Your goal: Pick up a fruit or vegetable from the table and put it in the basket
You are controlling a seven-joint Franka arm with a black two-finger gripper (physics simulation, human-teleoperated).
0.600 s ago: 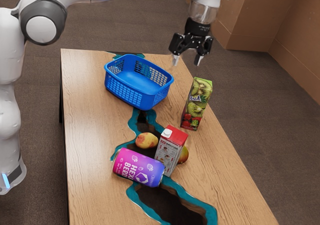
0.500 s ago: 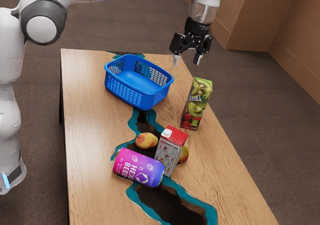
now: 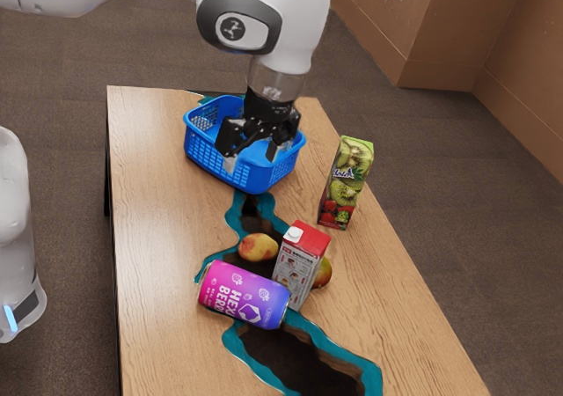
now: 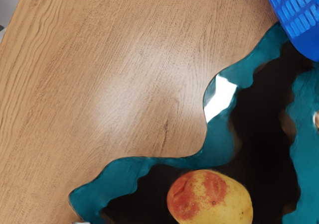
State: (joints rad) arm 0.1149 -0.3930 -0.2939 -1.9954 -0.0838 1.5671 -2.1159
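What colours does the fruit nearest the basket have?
The mango is yellow with red patches, clearest in the wrist view.

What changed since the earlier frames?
Gripper moved toward the exterior view's left and appears lower, overlapping the basket there. It's open; nothing grabbed or released. Basket, yellow-red fruit, can, red-topped carton and kiwi carton unchanged.

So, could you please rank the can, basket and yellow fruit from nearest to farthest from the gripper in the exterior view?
1. Basket: just behind the gripper.
2. Yellow fruit: between basket and can.
3. Can: beyond the fruit.
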